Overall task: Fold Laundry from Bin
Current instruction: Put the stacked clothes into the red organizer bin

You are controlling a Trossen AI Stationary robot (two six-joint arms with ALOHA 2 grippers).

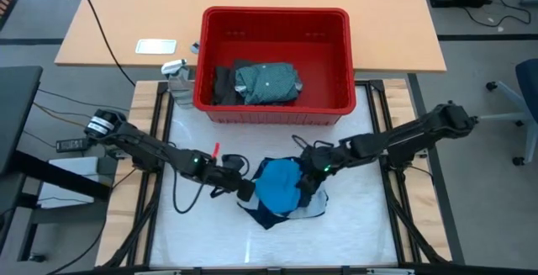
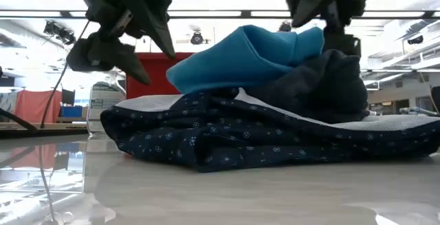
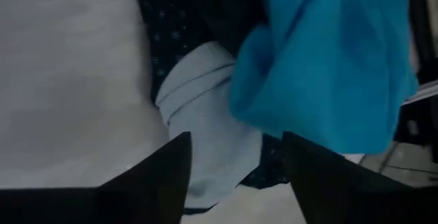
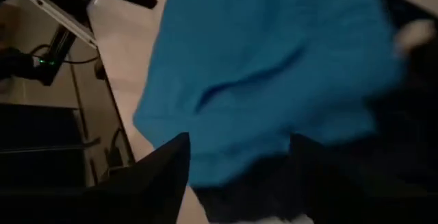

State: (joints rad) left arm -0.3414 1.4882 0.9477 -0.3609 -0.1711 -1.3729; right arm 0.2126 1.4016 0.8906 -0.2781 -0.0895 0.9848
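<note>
A small pile of laundry lies on the white table top near its front middle. A bright blue piece point(image 1: 276, 184) point(image 2: 247, 56) sits on top, over a navy dotted piece point(image 2: 240, 132) and a white piece point(image 3: 205, 114), with a dark piece point(image 2: 330, 87) on the right. My left gripper point(image 1: 245, 189) point(image 3: 236, 148) hovers open at the pile's left side, slanting down, its fingers point(image 2: 158, 67) clear of the cloth. My right gripper point(image 1: 307, 187) point(image 4: 239, 148) is open at the pile's right side, facing the blue piece. The red bin point(image 1: 273, 11) stands behind, holding a teal-green dotted shirt point(image 1: 267, 81) and a dark grey piece point(image 1: 223, 86). My right gripper stands low over the pile's right side, slanting down toward the blue and dark pieces. It shows a fingertip above the cloth in the low view, but I cannot tell whether it touches the pile. My left gripper touches nothing.
A pale bottle-like object point(image 1: 176, 77) stands at the bin's left corner. A wooden table point(image 1: 126, 14) with a flat white object point(image 1: 155, 46) lies beyond the bin. Bare white table top point(image 1: 202, 233) lies left of and in front of the pile.
</note>
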